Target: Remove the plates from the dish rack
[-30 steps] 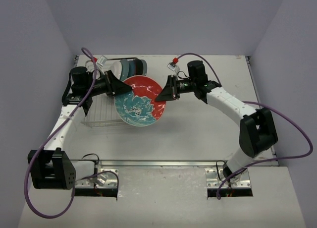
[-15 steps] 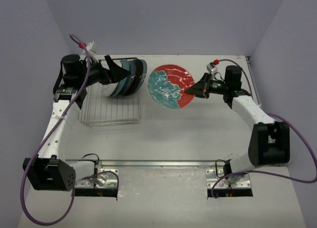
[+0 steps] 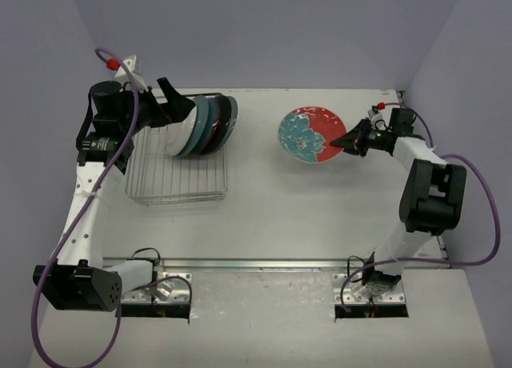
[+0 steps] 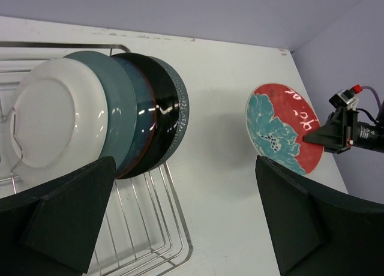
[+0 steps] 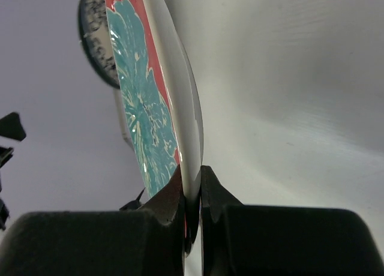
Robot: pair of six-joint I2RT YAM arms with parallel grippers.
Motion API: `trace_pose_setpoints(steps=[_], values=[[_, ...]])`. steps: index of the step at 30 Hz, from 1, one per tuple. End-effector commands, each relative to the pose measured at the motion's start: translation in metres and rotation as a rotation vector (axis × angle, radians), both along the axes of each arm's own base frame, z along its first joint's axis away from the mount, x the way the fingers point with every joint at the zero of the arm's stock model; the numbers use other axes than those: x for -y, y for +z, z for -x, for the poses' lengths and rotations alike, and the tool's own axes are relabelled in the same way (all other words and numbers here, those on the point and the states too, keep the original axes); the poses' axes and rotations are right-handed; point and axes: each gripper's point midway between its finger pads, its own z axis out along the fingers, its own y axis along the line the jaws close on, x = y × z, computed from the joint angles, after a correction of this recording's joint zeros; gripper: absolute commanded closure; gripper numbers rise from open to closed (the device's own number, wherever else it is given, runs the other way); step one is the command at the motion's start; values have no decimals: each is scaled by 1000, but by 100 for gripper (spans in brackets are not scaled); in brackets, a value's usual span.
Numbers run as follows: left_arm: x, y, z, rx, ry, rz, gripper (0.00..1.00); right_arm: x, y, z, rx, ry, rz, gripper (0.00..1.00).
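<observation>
The round red-and-teal floral plate point(image 3: 310, 134) is now at the upper right of the overhead view, well apart from the silver wire-grid dish rack point(image 3: 176, 182) at the left. A second ago it hung just beside the rack, between both my grippers. Since then my right arm alone has swung it out to the right.

My right gripper point(image 3: 346, 142) is clamped on the plate's right rim. Its wrist view shows the rim squeezed between both fingers, with the plate tilted steeply. I cannot tell whether the plate's lower edge touches the pale worktop point(image 3: 304, 216) yet.

My left gripper point(image 3: 176, 102) has let go and pulled back to the upper left. Its jaws are spread wide and empty, and it hovers by the at least five plates point(image 3: 204, 126) left in the rack. These stand on edge, packed together: white, grey-teal, dark blue with a brown rim, glossy black and speckled grey-teal.

I judge the handover finished. One plate is out and needs setting down, and at least five remain. My left gripper looks placed to take the next one.
</observation>
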Motion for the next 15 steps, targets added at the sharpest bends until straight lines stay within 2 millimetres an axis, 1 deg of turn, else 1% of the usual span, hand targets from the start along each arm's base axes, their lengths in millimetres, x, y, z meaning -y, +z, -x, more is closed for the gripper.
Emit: trace_pose_setpoints(steps=[1, 3, 4, 6, 8, 13, 15], values=[[-4, 10, -2, 42, 28, -30, 0, 6, 25, -32, 145, 48, 32, 100], [-7, 5, -4, 33, 39, -40, 0, 11, 9, -47, 125, 34, 54, 100], [-7, 4, -4, 33, 39, -43, 0, 13, 4, -53, 125, 33, 61, 100], [-8, 2, -5, 27, 43, -46, 0, 16, -4, -60, 116, 26, 72, 100], [-9, -4, -7, 17, 46, -48, 0, 21, -21, -72, 93, 19, 85, 100], [-7, -9, -7, 8, 39, -44, 0, 23, -46, -86, 58, 27, 74, 100], [-7, -10, -7, 6, 38, -47, 0, 24, -51, -91, 56, 30, 74, 100]])
